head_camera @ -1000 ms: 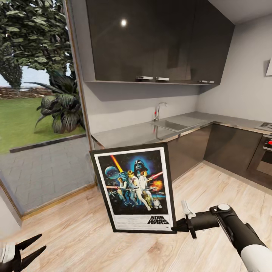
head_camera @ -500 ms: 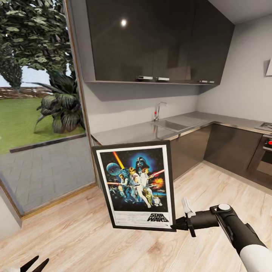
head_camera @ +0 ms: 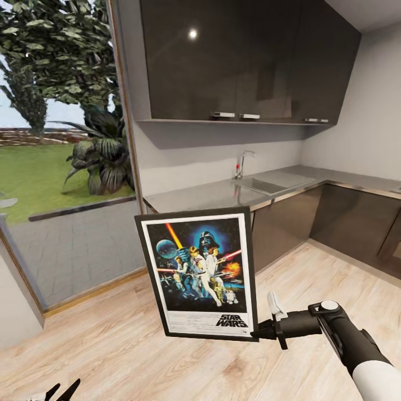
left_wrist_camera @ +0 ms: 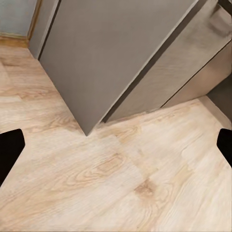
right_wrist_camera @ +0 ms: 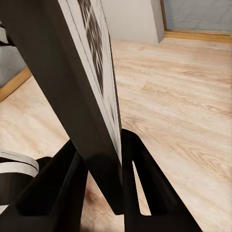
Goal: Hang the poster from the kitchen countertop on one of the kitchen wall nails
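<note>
In the head view, the rectangular Star Wars poster (head_camera: 197, 274) with its white border and thin black frame is standing upright in the air over the pale wooden plank floor (head_camera: 167, 362), its printed face turned towards the camera and its top leaning slightly to the left. The right gripper (head_camera: 262, 333) is pinching the poster's lower right corner, and the black right arm (head_camera: 334, 328) is reaching in from the lower right, with its forearm lying almost level and its white sleeve at the picture's corner. Behind the poster, the long grey brushed-metal kitchen countertop (head_camera: 211, 195) is running along the wall and bending at the far corner, with a built-in sink (head_camera: 267, 184) and a slim tap (head_camera: 242, 163) on it, glossy dark wall cabinets (head_camera: 245, 61) above it and a tall glass pane (head_camera: 61, 156) looking onto a garden at its left end. The left gripper (head_camera: 58, 391) is showing two black fingertips spread apart at the bottom edge.

In the left wrist view, the left gripper's fingertips (left_wrist_camera: 10, 147) are standing wide apart at opposite edges, over wooden floor and a grey cabinet corner (left_wrist_camera: 89, 130).

In the right wrist view, the poster (right_wrist_camera: 72, 82) is appearing edge-on, its dark back and frame edge clamped between two black fingers (right_wrist_camera: 140, 179) closed against both its faces, above the floor.
</note>
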{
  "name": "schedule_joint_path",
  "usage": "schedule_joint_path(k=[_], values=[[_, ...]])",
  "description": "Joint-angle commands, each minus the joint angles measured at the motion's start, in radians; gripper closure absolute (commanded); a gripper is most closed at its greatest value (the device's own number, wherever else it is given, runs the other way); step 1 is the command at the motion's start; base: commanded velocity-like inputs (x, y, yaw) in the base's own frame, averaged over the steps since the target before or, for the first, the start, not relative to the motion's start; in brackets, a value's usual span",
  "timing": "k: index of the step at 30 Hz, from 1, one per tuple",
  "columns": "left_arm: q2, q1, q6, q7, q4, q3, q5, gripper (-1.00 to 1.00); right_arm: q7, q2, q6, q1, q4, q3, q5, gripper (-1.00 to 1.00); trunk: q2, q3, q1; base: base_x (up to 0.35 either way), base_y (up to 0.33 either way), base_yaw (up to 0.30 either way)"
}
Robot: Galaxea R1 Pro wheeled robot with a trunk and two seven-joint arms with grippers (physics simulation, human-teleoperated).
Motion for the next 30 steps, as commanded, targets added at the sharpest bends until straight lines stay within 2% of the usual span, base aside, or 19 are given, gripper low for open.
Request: schedule_joint_path(k=[1,2,3,4,5,6,7,8,9,11,13,15,18,25,30], values=[[-0.002,-0.001,-0.003,0.004,0.001,-0.003,0.004,-1.0,0.006,0.001,0.012,-0.001,-0.002,-0.003,0.006,1.0,-0.001,-0.001,0.0,0.0,0.0,0.018],[-0.003,-0.001,-0.002,0.007,0.0,-0.004,0.004,-1.0,0.006,0.001,0.012,-0.001,-0.002,-0.003,0.006,1.0,-0.001,-0.001,0.0,0.0,0.0,0.014],[-0.016,-0.001,0.004,0.045,-0.003,-0.015,0.004,-1.0,0.006,0.001,0.013,-0.001,-0.002,-0.003,0.006,1.0,-0.001,-0.001,0.0,0.0,0.0,0.006],[-0.041,-0.001,0.021,0.096,-0.021,-0.019,0.004,-1.0,0.006,0.001,0.013,-0.001,-0.002,-0.003,0.006,1.0,-0.001,-0.001,0.0,0.0,0.0,0.004],[-0.053,-0.001,0.032,0.121,-0.033,-0.021,0.004,-1.0,0.006,0.001,0.013,-0.001,-0.002,-0.003,0.006,1.0,-0.001,-0.001,0.0,0.0,0.0,0.003],[-0.076,-0.001,0.151,0.2,-0.153,-0.023,0.003,-1.0,0.006,0.001,0.013,-0.001,-0.002,-0.003,0.007,1.0,-0.001,-0.001,0.0,0.0,0.0,0.002],[-0.091,-0.001,0.305,0.277,-0.304,-0.024,0.002,-1.0,0.005,0.001,0.013,-0.001,-0.002,-0.003,0.008,1.0,-0.001,-0.001,0.0,0.0,0.0,0.001],[-0.102,-0.001,0.405,0.344,-0.41,-0.024,0.001,-1.0,0.001,0.001,0.013,-0.001,-0.002,-0.003,0.008,1.0,-0.001,-0.001,0.0,0.0,0.0,0.0],[-0.106,-0.001,0.441,0.375,-0.448,-0.024,0.001,-1.0,-0.002,0.001,0.013,-0.001,-0.002,-0.003,0.008,1.0,-0.001,-0.001,0.0,0.0,0.0,0.0],[-0.128,-0.001,0.524,0.479,-0.533,-0.026,0.0,-1.0,-0.008,0.001,0.013,-0.001,-0.002,-0.004,0.008,1.0,-0.001,-0.001,0.0,0.0,0.0,0.0],[-0.139,-0.001,0.543,0.508,-0.554,-0.033,0.0,-1.0,-0.01,0.0,0.013,-0.001,-0.002,-0.004,0.008,1.0,-0.001,-0.001,0.0,0.0,0.0,0.0],[-0.152,-0.001,0.562,0.537,-0.575,-0.058,0.0,-1.0,-0.012,0.0,0.013,-0.001,-0.002,-0.005,0.008,1.0,-0.001,-0.001,0.0,0.0,0.0,0.0],[-0.157,-0.001,0.565,0.549,-0.584,-0.076,-0.001,-1.0,-0.013,0.0,0.013,-0.001,-0.003,-0.005,0.008,1.0,-0.001,-0.001,0.0,0.0,0.0,0.051],[-0.159,-0.001,0.565,0.556,-0.574,-0.086,-0.001,-1.0,-0.014,0.0,0.013,-0.001,-0.003,-0.005,0.008,1.0,-0.001,-0.001,0.0,-0.085,0.073,0.204],[-0.159,-0.001,0.564,0.557,-0.548,-0.087,-0.001,-1.0,-0.013,0.0,0.014,-0.001,-0.004,-0.006,0.008,1.0,-0.001,-0.002,0.0,-0.097,0.074,0.072]])
